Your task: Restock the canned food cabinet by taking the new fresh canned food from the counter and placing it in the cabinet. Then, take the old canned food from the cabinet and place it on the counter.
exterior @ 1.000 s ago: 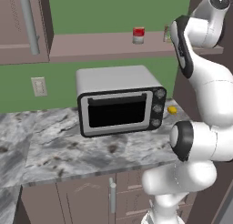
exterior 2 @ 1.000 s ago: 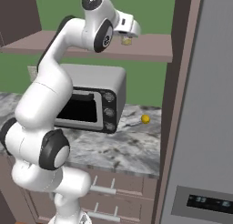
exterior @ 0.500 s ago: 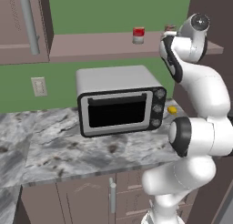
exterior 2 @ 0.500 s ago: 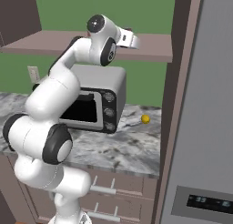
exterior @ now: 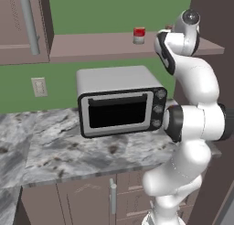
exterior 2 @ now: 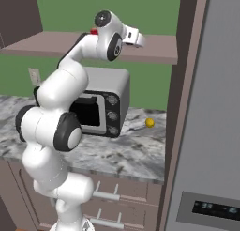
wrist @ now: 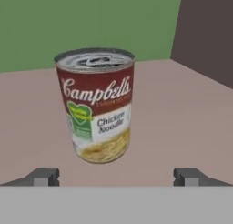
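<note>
The old canned food [wrist: 96, 104], a mottled red, green and cream can with a silvery top, stands upright on the mauve-brown cabinet shelf [wrist: 182, 127], straight ahead of my gripper [wrist: 118, 176]. The gripper is open. Its two fingertips [wrist: 45, 175] sit wide apart on either side of the can, short of it and touching nothing. In the left base view the new fresh canned food [exterior: 138, 35], red over white, stands on the same shelf [exterior: 91, 45], left of my arm. My hand [exterior 2: 133, 37] reaches over the shelf's right end.
A silver microwave [exterior: 119, 100] sits on the marbled counter [exterior: 91, 155] under the shelf. A small yellow ball [exterior 2: 149, 123] lies on the counter beside it. A tall grey fridge [exterior 2: 211, 131] stands at the right. A door cupboard with a metal handle [exterior: 27, 23] hangs at the left.
My arm has swung in and down toward the shelf's right end. My hand now hides the mottled can in the right base view. Both cans stay where they were.
</note>
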